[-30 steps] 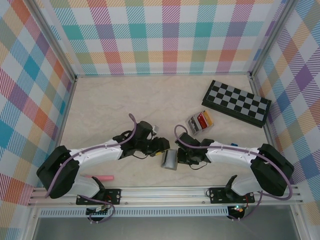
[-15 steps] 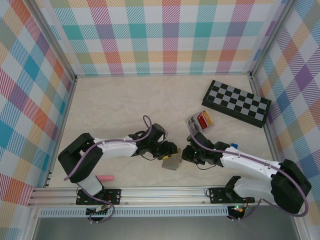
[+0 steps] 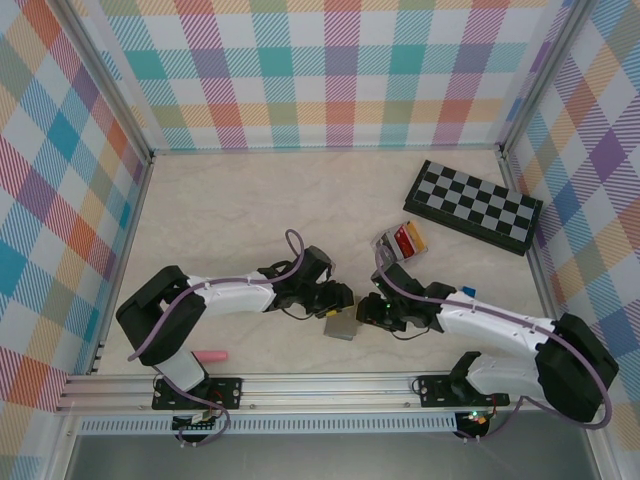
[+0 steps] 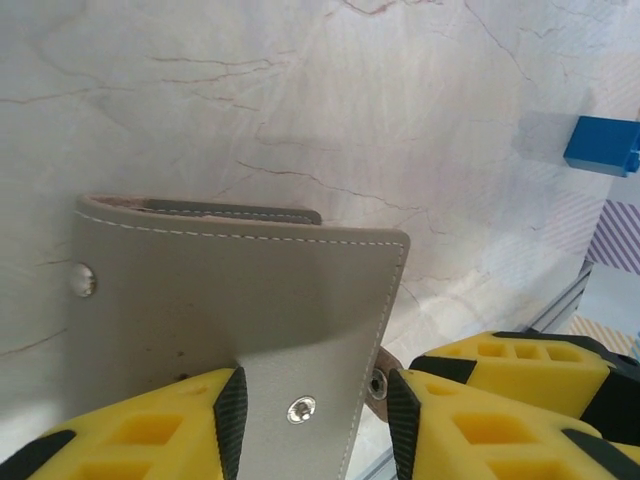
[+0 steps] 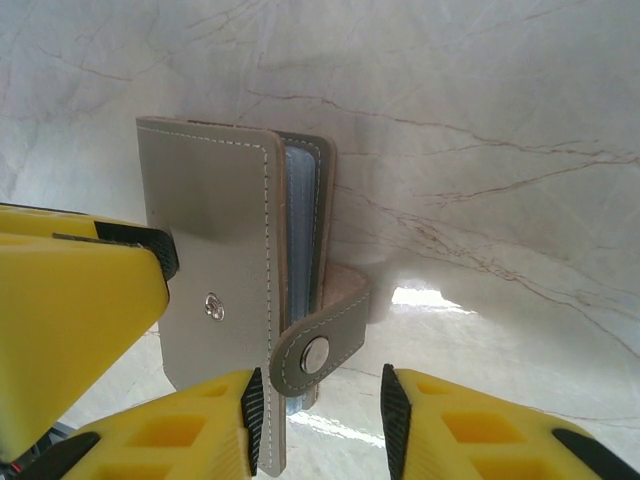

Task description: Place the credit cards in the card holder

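Since a second ago the left arm is reaching lower and further inward. The card holder, which was standing up between them, is now lying lower on the table, just near of the two wrists. The right arm's tip is also sitting slightly closer to it than half a second back.

From the left wrist, the left gripper is straddling the holder's near end with its yellow fingers part-way apart. One pad is lying against the grey cover beside a snap stud, while a sliver of gap is showing at the other pad. Whether it is actually clamping the cover I cannot tell.

From the right wrist, the right gripper is standing with its jaws apart around the closing strap. That strap is curling round the holder's open edge, with its snap sitting off the stud on the cover. A gap is showing between strap and one pad, so nothing is being squeezed. The cover is gaping slightly, with clear sleeves showing inside.

The credit cards, red and yellow-tan ones showing, are sitting in a small open-topped tray. It is lying far and right of the grippers, near the chequered board. A blue block is lying beside the right forearm, and a pink object is lying near the left arm's base.
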Controlling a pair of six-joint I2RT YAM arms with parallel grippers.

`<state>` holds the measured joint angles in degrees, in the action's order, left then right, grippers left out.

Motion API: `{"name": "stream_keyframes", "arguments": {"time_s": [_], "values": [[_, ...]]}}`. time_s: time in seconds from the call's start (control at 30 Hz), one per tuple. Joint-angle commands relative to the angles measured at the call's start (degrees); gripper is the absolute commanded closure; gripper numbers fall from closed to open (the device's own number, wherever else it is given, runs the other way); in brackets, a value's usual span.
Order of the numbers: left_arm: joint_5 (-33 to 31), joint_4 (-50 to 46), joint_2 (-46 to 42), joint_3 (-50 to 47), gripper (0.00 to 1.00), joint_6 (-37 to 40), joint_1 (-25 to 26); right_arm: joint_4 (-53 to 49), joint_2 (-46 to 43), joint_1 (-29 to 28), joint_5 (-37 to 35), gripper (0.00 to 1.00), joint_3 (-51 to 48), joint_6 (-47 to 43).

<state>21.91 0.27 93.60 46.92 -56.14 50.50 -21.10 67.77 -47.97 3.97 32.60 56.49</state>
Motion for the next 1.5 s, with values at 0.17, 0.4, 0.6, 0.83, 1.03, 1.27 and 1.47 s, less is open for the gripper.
{"name": "stream_keyframes", "arguments": {"time_s": [0.17,0.4,0.6,0.83,1.03,1.27,1.47], "values": [[-3.2,-3.3,-1.4,-0.5,0.59,0.2,0.7,0.0,2.9,0.2,0.9,0.68,3.1,-0.9],[-5.0,-6.8,-3.5,-0.1,0.59,1.8,0.7,-2.9,1.9,0.2,-1.2,0.83,3.5,-1.7],[-7.5,-10.1,-5.6,0.0,0.58,3.4,0.7,-4.1,1.6,0.2,-2.5,0.89,3.3,-1.6],[-8.3,-14.7,-4.1,1.5,0.58,8.1,0.7,-5.4,-0.5,0.3,-3.7,0.97,2.8,-2.1],[-7.6,-17.4,-1.3,3.6,0.56,11.3,1.9,-2.5,-2.9,0.6,-1.8,0.98,1.8,-3.9],[-8.7,-18.7,2.6,5.5,0.56,11.7,3.5,-1.0,-1.5,0.7,0.3,0.98,2.8,-5.5],[-9.5,-18.9,5.4,6.3,0.60,11.6,4.5,0.2,-0.2,0.7,1.7,0.98,3.4,-6.0]]}}
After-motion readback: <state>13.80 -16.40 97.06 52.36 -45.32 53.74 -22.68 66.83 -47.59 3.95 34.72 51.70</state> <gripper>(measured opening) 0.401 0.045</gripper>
